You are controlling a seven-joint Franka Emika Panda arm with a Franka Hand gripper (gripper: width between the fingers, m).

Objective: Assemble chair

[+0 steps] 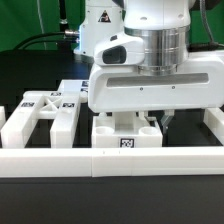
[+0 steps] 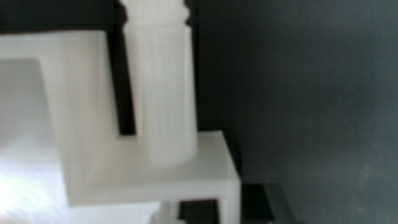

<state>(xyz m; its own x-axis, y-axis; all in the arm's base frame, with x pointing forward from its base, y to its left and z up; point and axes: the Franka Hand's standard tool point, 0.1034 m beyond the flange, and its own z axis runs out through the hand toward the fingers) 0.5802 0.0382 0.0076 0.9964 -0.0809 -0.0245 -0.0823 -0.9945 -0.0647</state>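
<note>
The claw (image 1: 128,118) hangs low over the surface (image 1: 110,200) with its jaws pressed together. Whether they nip any part of the chair cannot be told.

The relation that matters is vertical. The tagged block (image 1: 125,141) lies straight below the claw, just behind the rail (image 1: 60,162), so any coming move likely turns on going up or down rather than sideways. There is only one arm, so which is nearer is no question. The slotted panels (image 1: 45,108) lie flat toward the exterior view's left, near the block but clear of the claw.

The wrist view adds what the exterior view cannot. A ribbed post (image 2: 160,90) shows there, with its long axis running away from the camera's near edge and one end meeting the block (image 2: 151,172). A panel (image 2: 54,100) sits close beside it. The post seems to stand in or against the block, though the blur leaves the joint unclear. From outside, the post is wholly hidden behind the claw's body.

The exterior view in turn shows the height above the surface and the rail in front, neither of which the wrist camera catches.
</note>
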